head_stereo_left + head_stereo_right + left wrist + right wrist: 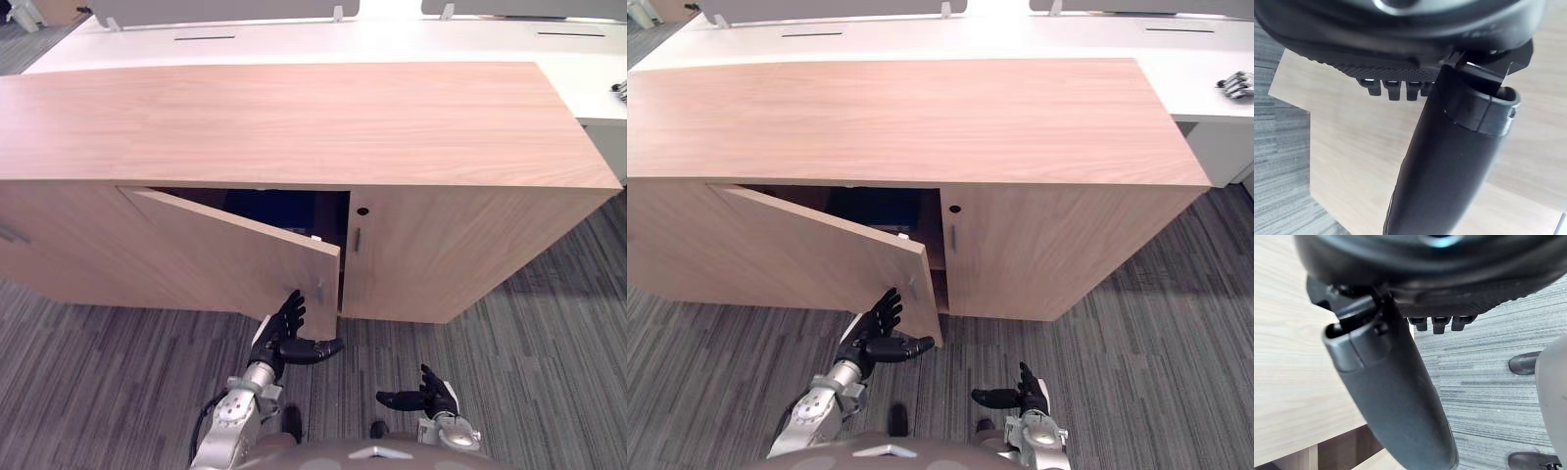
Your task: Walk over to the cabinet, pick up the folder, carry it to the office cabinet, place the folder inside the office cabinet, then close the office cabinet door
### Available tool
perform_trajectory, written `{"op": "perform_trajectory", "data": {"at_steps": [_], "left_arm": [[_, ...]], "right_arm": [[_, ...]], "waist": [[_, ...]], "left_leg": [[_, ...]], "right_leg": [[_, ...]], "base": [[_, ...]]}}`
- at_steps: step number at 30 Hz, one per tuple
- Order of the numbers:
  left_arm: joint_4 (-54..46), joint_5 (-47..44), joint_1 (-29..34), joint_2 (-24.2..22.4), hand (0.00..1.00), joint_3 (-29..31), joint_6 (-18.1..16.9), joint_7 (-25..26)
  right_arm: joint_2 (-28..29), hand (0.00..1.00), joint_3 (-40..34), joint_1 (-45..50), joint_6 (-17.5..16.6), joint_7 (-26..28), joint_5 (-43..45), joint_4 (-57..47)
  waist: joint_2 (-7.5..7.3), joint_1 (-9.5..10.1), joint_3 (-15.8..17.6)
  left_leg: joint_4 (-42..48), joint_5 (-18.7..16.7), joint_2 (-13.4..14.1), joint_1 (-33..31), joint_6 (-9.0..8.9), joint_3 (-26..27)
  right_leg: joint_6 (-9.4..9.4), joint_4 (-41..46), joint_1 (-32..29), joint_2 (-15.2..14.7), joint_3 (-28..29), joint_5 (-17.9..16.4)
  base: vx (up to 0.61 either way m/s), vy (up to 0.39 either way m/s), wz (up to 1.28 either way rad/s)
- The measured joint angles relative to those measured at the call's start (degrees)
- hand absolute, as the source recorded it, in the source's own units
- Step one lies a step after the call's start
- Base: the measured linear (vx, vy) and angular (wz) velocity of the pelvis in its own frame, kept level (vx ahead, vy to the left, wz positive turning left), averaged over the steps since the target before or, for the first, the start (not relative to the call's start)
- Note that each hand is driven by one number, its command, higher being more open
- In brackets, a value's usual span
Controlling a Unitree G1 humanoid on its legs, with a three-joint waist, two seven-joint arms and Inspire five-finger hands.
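A long wooden cabinet (294, 117) stands on grey carpet (549, 333); its left door (235, 255) hangs half open; a dark blue folder (269, 208) shows inside, behind that door; the left hand (284, 333), fingers straight, is at the door's outer face near its free edge; the right hand (431, 397) hangs low over the carpet, fingers relaxed, empty.

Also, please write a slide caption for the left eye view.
Left hand, fingers straight, at the free edge of the half-open light wooden cabinet door; right hand open above grey carpet.
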Motion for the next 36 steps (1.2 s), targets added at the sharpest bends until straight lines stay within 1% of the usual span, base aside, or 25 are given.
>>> {"op": "perform_trajectory", "data": {"at_steps": [2,5,10,14,17,19,23,25,26,29,36], "left_arm": [[1.7,0.0,-1.3,0.0,1.0,0.2,0.0,0.6],[4.1,0.2,-2.7,0.0,1.0,1.1,0.0,2.4],[6.9,1.8,-5.2,-0.1,1.0,1.7,0.0,6.3],[10.8,2.3,-7.5,-0.3,1.0,2.1,0.0,8.6],[12.6,2.3,-8.0,-0.3,1.0,2.1,0.0,9.8],[13.2,2.3,-8.0,-0.3,1.0,2.1,0.0,9.9],[16.7,2.4,-8.3,-0.3,1.0,2.1,0.0,9.8],[20.0,4.2,-8.2,-0.3,1.0,2.1,0.1,9.4],[20.1,4.2,-8.2,-0.3,1.0,2.1,0.1,9.4],[25.5,6.6,-8.1,-0.3,1.0,2.3,0.5,8.5],[34.1,10.7,-7.6,-0.4,1.0,5.6,1.3,8.0]], "right_arm": [[-0.1,1.0,0.0,-0.1,0.0,0.0,0.0,0.1],[0.0,1.0,-0.1,-0.5,0.3,-0.2,0.0,0.3],[0.1,1.0,-0.1,-1.1,1.2,-0.7,0.0,1.2],[0.1,1.0,-0.3,-2.1,1.4,-1.4,0.1,2.9],[0.2,1.0,-0.9,-2.6,1.5,-1.7,0.2,3.9],[0.6,1.0,-2.3,-2.9,1.5,-1.9,0.2,4.5],[0.7,1.0,-2.4,-3.3,1.8,-2.5,0.2,5.5],[0.7,1.0,-2.4,-3.7,1.8,-2.5,0.3,6.6],[0.7,1.0,-2.4,-3.7,1.8,-2.5,0.3,6.6],[0.8,1.0,-2.5,-3.8,1.9,-2.5,0.4,7.1],[0.7,1.0,-2.6,-4.8,2.0,-2.4,2.4,9.2]], "waist": [[0.18,-0.27,-0.1],[0.23,-1.19,-0.2],[0.1,-1.27,-0.2],[-0.12,-1.33,-0.3],[-0.25,-1.45,-0.3],[-0.35,-1.45,-0.4],[-0.77,-1.46,-0.6],[-1.2,-1.45,-0.9],[-1.2,-1.45,-0.9],[-1.48,-1.45,-1.0],[-1.86,-1.42,-1.0]], "left_leg": [[0.0,-0.2,0.5,0.2,-0.23,0.6],[-0.2,-0.3,1.0,0.4,-0.47,1.4],[-0.2,-0.4,1.5,0.2,-0.53,1.5],[-0.2,-0.4,1.5,0.2,-0.53,1.4],[-0.2,-0.4,1.5,0.1,-0.53,1.4],[-0.2,-0.4,1.5,0.1,-0.53,1.4],[-0.2,-0.4,1.5,0.1,-0.53,1.4],[-0.3,-0.4,1.5,0.2,-0.53,1.4],[-0.3,-0.4,1.5,0.2,-0.53,1.4],[-0.3,-0.4,1.4,0.3,-0.53,1.3],[-0.3,-0.4,1.1,0.5,-0.54,1.3]], "right_leg": [[-0.31,-0.2,0.0,0.4,0.5,0.2],[-0.64,-0.8,0.0,1.1,1.1,0.7],[-0.82,-1.8,0.2,1.5,1.1,1.2],[-0.82,-1.9,0.3,1.6,0.9,1.2],[-0.81,-2.0,0.3,1.6,0.9,1.2],[-0.8,-2.0,0.4,1.6,0.9,1.2],[-0.73,-2.1,0.4,1.6,0.9,1.2],[-0.66,-2.2,0.5,1.5,0.9,1.3],[-0.66,-2.2,0.5,1.5,0.9,1.3],[-0.46,-2.7,1.1,1.3,0.7,1.4],[-0.45,-2.7,1.2,1.2,0.6,1.4]], "base": [[-0.01,-0.027,-0.18],[-0.01,-0.017,-0.14],[0.0,-0.003,-0.01],[0.0,0.0,0.0],[0.0,0.0,0.0],[0.0,0.0,0.0],[0.0,0.0,0.0],[0.0,0.0,0.0],[0.0,0.0,0.0],[0.0,0.002,0.01],[0.0,0.0,0.0]]}}
